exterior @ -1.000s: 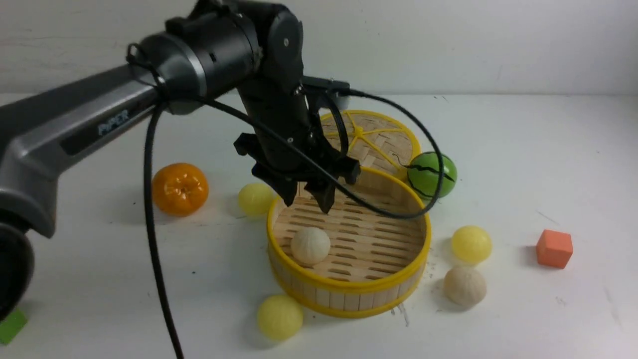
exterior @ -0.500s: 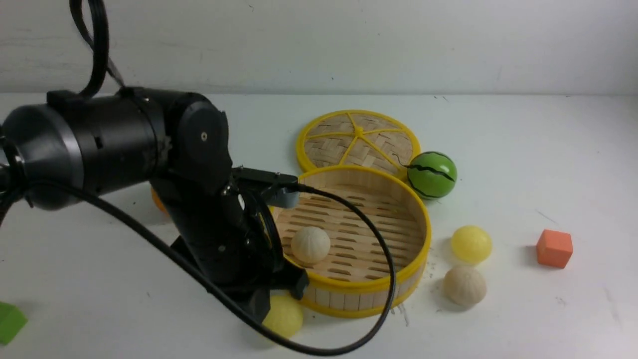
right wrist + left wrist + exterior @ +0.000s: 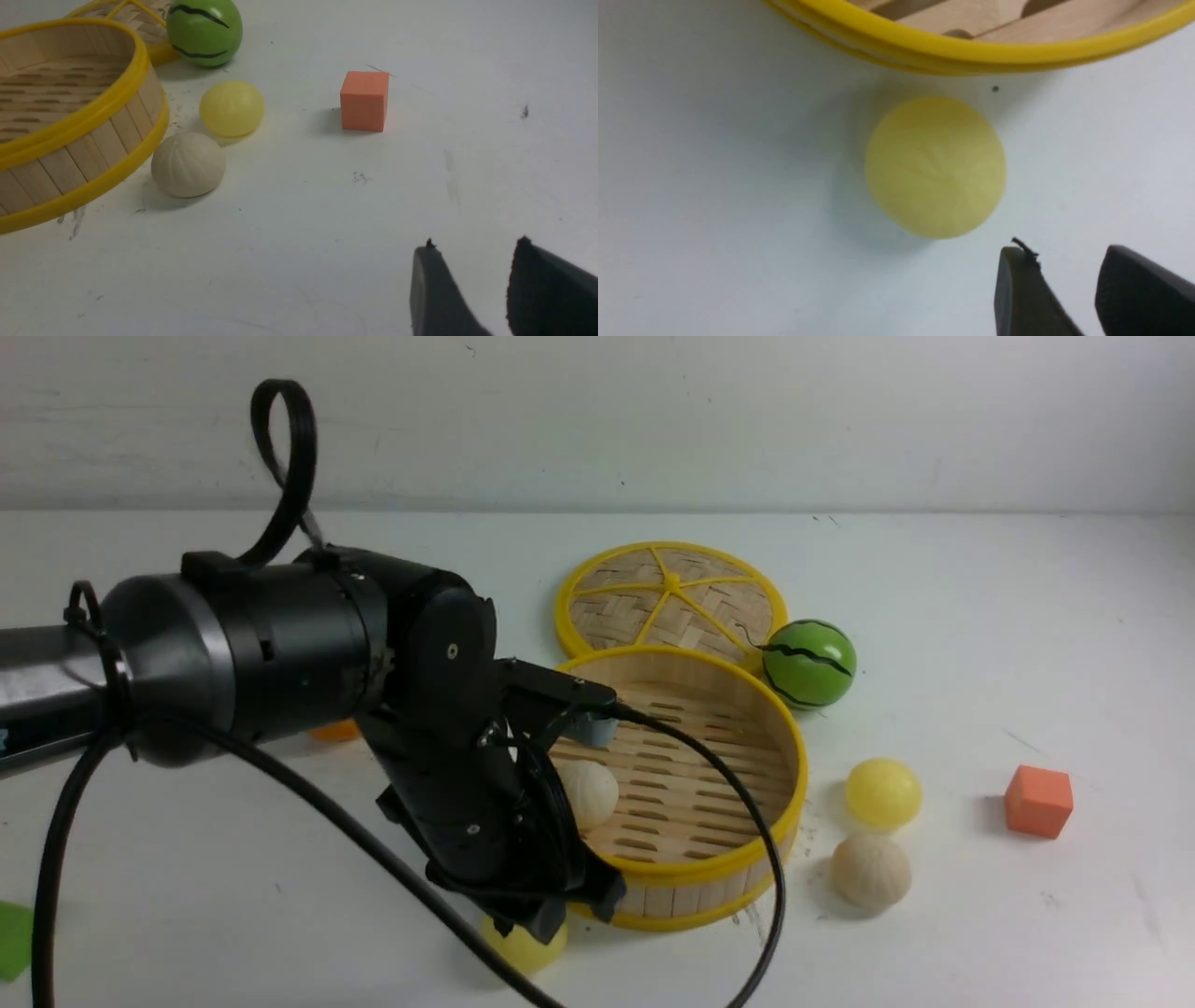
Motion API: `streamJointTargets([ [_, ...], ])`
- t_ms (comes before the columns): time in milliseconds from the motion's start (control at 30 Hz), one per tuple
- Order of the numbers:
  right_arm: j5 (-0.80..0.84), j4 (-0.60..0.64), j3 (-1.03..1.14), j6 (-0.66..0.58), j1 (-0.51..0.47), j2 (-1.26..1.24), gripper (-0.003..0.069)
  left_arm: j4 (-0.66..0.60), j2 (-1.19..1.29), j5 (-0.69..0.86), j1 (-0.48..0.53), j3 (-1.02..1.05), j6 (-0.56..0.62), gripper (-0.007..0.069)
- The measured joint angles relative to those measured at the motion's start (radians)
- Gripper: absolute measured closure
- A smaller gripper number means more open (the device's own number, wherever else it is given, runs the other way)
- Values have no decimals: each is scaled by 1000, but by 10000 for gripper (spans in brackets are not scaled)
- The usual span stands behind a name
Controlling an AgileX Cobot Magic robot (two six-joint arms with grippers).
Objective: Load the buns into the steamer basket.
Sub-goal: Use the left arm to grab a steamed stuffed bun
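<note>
Five buns [image 3: 882, 793] [image 3: 870, 870] [image 3: 597, 793] [image 3: 523, 952]; one each of steamer basket [image 3: 738, 686], lid [image 3: 672, 602], watermelon ball [image 3: 808, 664], cube [image 3: 1038, 801]

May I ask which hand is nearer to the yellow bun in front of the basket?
Left. The left hand hovers right beside that bun, not touching. The right hand is well off past the basket's right side, the bun out of its view.

Yellow bun [image 3: 882, 792], beige bun [image 3: 870, 870], grn blk-striped ball [image 3: 808, 664], orange cube [image 3: 1038, 801].
</note>
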Motion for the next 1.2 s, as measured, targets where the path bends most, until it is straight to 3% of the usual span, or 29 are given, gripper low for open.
streamJointTargets([
  [100, 0, 0, 0, 0, 0, 0, 419, 50, 1, -22, 1, 0, -21, 382],
  [800, 0, 0, 0, 0, 0, 0, 419, 55, 133, -105, 1, 0, -25, 407],
  [933, 0, 0, 0, 0, 0, 0, 419, 59, 133, -123, 1, 0, -28, 450],
  [1100, 0, 0, 0, 0, 0, 0, 419, 70, 133, -112, 1, 0, -32, 631],
  [1200, 0, 0, 0, 0, 0, 0, 419, 94, 120, -55, 1, -7, -43, 638],
])
